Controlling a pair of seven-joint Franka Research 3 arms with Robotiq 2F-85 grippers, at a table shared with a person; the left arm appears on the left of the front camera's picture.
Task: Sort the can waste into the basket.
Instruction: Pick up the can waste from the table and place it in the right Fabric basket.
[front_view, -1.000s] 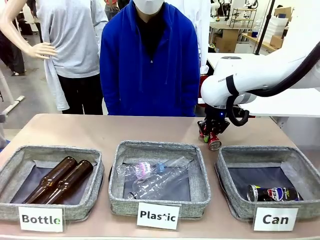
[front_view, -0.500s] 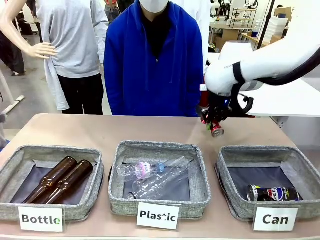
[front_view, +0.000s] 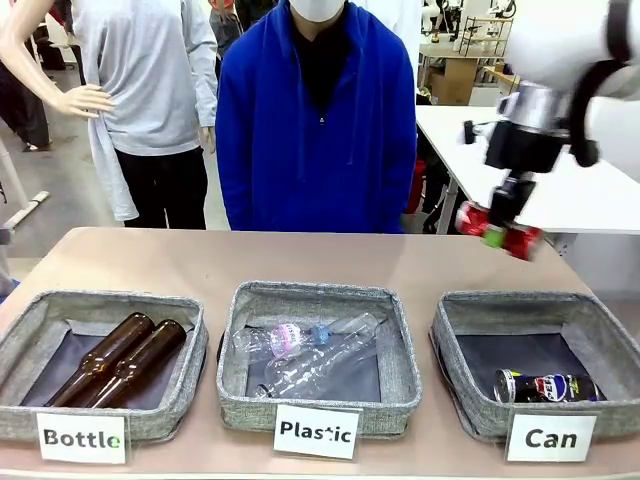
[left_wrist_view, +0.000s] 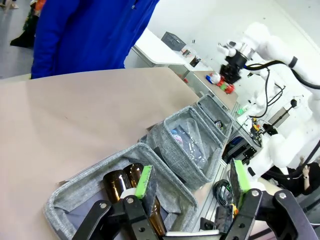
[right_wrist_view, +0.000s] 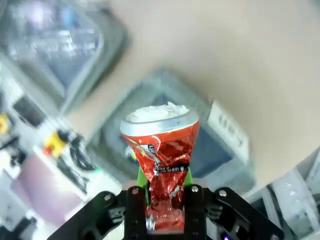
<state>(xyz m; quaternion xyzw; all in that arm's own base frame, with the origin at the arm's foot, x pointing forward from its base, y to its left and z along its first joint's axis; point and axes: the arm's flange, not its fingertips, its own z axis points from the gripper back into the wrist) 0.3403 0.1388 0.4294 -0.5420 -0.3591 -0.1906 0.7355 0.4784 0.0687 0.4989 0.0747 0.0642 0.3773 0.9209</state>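
You see the right gripper (front_view: 497, 232) raised above the table (front_view: 200, 262), its fingers (right_wrist_view: 136, 200) pinching the crushed red can (right_wrist_view: 162, 160), up behind the "Can" basket (front_view: 470, 310). The black-blue can (front_view: 545, 387) lies inside that basket. The left gripper (left_wrist_view: 192, 187) is raised beside the "Bottle" basket (left_wrist_view: 100, 165), fingers spread, holding nothing.

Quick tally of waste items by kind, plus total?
Brown glass bottles: 2
Clear plastic bottles: 2
Cans: 2, the black-blue can in the Can basket, the red can in the right gripper
Total: 6
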